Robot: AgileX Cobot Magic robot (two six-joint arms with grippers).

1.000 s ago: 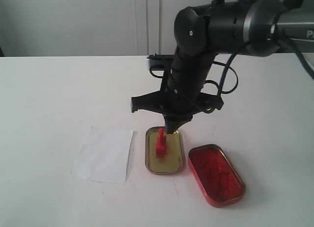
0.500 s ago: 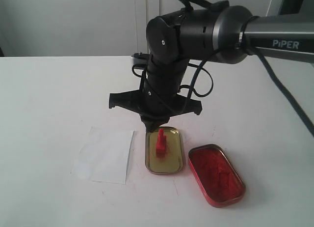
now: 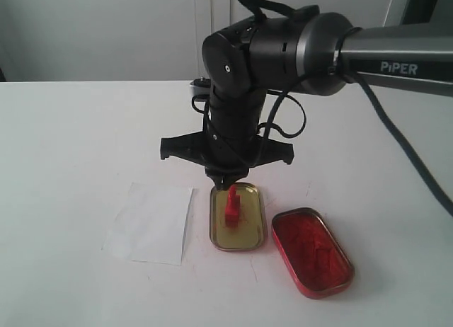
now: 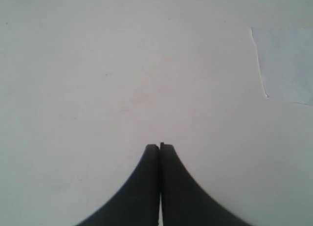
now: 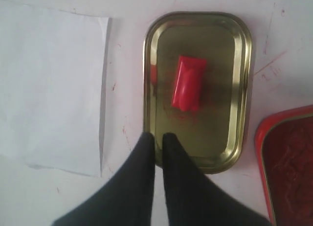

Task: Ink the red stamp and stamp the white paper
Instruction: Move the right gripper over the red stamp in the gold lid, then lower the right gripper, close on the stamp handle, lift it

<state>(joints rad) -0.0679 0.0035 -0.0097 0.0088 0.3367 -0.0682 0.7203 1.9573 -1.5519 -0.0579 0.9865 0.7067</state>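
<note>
The red stamp (image 3: 231, 203) stands upright inside the gold tin (image 3: 214, 228), knob up, with nothing holding it. My right gripper (image 3: 225, 180) hangs just above and behind the stamp, near the tin's far edge. In the right wrist view its tips (image 5: 158, 136) sit over the gold tin's rim (image 5: 244, 89), shut with only a slit between them, a short way from the stamp (image 5: 188, 84). The white paper (image 3: 151, 222) lies flat left of the tin, also seen as the sheet (image 5: 49, 84). My left gripper (image 4: 160, 146) is shut over bare table.
The oblong red tin (image 3: 311, 250) with its red ink pad lies right of the gold tin, its edge (image 5: 288, 167) showing in the right wrist view. A corner of paper (image 4: 283, 64) shows in the left wrist view. The white table's far edge meets a white wall.
The right arm has swung left and its gripper has moved along the tin's far edge from right of the stamp's knob to just behind it. The stamp, tins and paper have stayed put.
</note>
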